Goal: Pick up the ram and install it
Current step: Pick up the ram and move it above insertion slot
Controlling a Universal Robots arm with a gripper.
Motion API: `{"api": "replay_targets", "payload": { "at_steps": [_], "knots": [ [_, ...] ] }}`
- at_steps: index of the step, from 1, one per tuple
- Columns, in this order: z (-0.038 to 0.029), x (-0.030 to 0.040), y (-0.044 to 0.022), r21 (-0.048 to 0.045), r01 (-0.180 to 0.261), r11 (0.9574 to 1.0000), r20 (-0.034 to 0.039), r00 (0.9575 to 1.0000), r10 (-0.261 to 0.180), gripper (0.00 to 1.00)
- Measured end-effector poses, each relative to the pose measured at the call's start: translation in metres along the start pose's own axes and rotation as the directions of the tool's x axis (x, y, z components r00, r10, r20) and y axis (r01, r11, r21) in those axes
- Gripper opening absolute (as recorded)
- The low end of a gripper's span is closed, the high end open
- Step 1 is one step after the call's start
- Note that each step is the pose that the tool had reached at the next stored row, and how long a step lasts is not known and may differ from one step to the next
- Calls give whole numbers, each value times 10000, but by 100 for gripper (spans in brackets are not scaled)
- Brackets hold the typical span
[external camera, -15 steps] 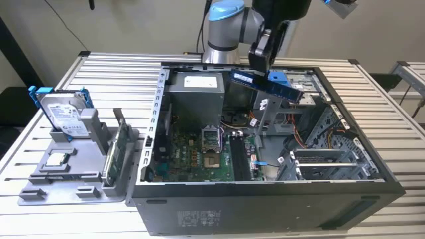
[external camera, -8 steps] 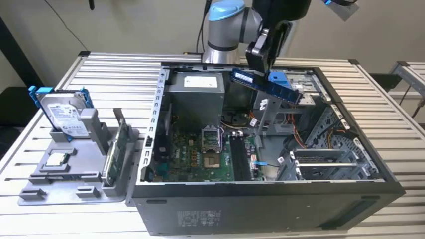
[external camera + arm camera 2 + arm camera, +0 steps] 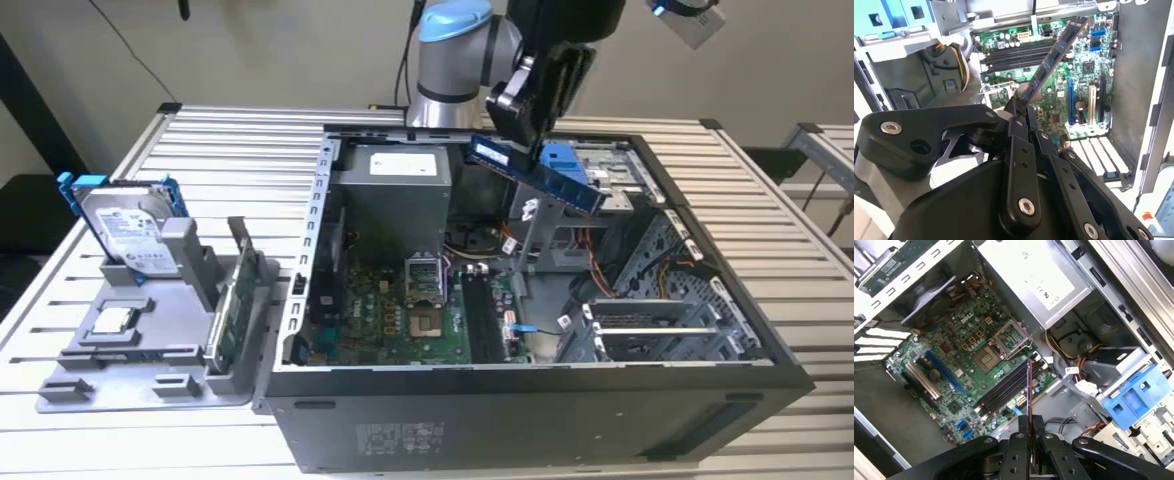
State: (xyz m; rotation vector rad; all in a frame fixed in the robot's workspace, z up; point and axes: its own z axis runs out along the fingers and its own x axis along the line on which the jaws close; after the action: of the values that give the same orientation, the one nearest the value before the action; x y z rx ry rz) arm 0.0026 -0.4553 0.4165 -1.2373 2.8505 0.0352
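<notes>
The ram [image 3: 537, 176] is a long narrow stick with a pale label, held tilted in the air above the open computer case [image 3: 534, 400]. My gripper [image 3: 513, 140] is shut on it near its middle, over the case's far side. In the second wrist view the ram [image 3: 1054, 57] slants away from the gripper [image 3: 1019, 106] over the green motherboard [image 3: 1074, 105] and its dark memory slots [image 3: 1019, 52]. In the first wrist view the ram [image 3: 1029, 387] shows edge-on above the gripper [image 3: 1030, 426], hanging over the memory slots [image 3: 1004, 386].
A grey fixture tray [image 3: 134, 345] at the exterior view's left holds a silver hard drive with blue brackets [image 3: 127, 225] and an upright green circuit card [image 3: 238, 300]. Inside the case are the power supply [image 3: 390, 190], cables and a blue drive bracket [image 3: 1136, 397].
</notes>
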Motion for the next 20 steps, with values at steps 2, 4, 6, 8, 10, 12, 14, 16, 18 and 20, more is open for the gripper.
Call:
{"api": "replay_targets", "payload": {
  "at_steps": [2, 4, 6, 8, 10, 12, 14, 16, 18, 20],
  "knots": [
    [1, 0, 0, 12, -319, 9995, 2, 9995, 319, 14],
    [2, 0, 0, 22, -553, 9985, 4, 9985, 553, 14],
    [2, 0, 0, 31, -759, 9971, 6, 9971, 759, 14],
    [3, 0, 0, 39, -987, 9951, 9, 9951, 987, 14],
    [4, 0, 0, 50, -1245, 9922, 12, 9922, 1245, 14],
    [5, 0, 0, 60, -1512, 9885, 15, 9885, 1512, 14],
    [6, 0, 0, 71, -1799, 9837, 20, 9837, 1799, 14],
    [7, 0, 0, 83, -2114, 9774, 24, 9774, 2114, 14],
    [8, 1, 0, 94, -2399, 9707, 29, 9708, 2399, 14],
    [9, 0, 0, 104, -2672, 9636, 34, 9636, 2672, 14]
  ]
}}
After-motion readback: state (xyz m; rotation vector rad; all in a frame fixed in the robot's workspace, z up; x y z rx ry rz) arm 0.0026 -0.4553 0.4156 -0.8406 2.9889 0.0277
